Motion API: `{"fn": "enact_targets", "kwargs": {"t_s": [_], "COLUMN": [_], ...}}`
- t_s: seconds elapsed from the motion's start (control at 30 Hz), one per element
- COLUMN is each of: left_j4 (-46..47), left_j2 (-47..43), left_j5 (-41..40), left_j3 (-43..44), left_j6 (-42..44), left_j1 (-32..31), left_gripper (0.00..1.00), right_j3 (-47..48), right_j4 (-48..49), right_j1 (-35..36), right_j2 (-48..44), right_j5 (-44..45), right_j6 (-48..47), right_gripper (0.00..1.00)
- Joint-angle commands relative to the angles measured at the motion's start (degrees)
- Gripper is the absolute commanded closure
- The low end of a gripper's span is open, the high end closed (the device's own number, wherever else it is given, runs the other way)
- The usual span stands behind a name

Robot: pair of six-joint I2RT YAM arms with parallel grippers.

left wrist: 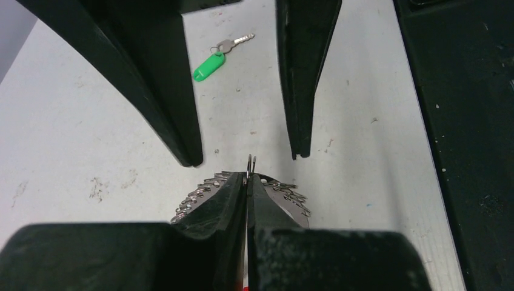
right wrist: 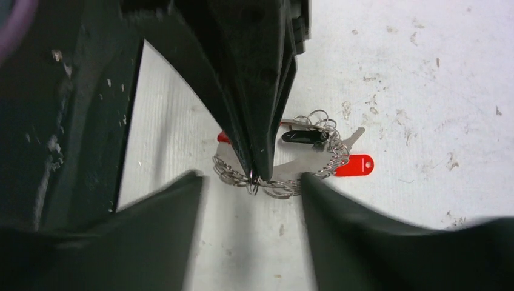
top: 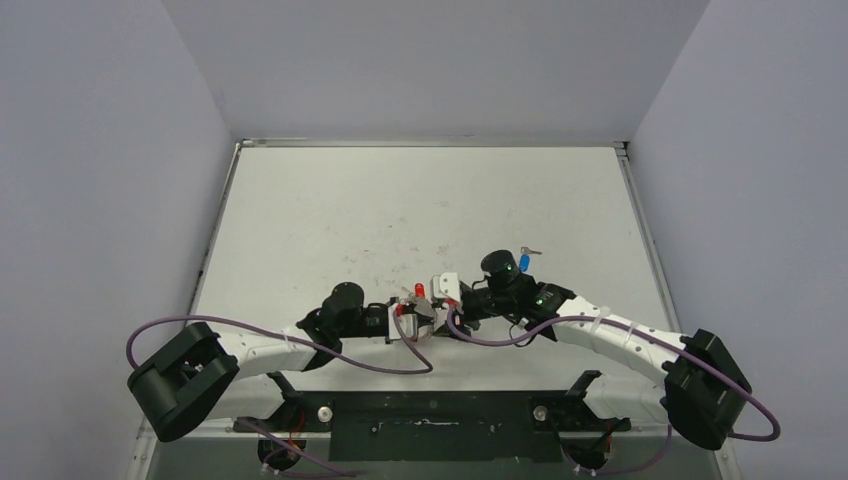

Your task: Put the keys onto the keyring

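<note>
Silvery keyring [right wrist: 279,190], green-headed key [left wrist: 209,66], blue-headed key [top: 524,263], red-headed key [right wrist: 353,165], and a white table [top: 400,200] with grey scuffs.

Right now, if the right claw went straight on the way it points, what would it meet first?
Likely the keyring, pinched in the shut left claw straight ahead, between the open fingers of the right claw; depth unclear.

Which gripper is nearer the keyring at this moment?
Left. The left gripper is shut on the keyring, pinching its wire at the tips. The right gripper is open, its jaws standing either side of that pinched spot without touching the ring.
</note>
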Motion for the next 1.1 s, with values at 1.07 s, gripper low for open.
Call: {"fn": "enact_targets", "kwargs": {"t_s": [1.07], "left_j4": [-15.59], "left_j2": [-6.79], "left_j5": [-17.68], "left_j3": [2.99], "left_j6": [-37.60], "left_j1": [3.12], "left_gripper": [1.00], "right_j3": [10.30], "right_j4": [-18.27], "right_j1": [-14.76], "right_j2": [-0.92], "right_j5": [54.76], "right_j6": [51.31], "right_gripper": [0.01]}}
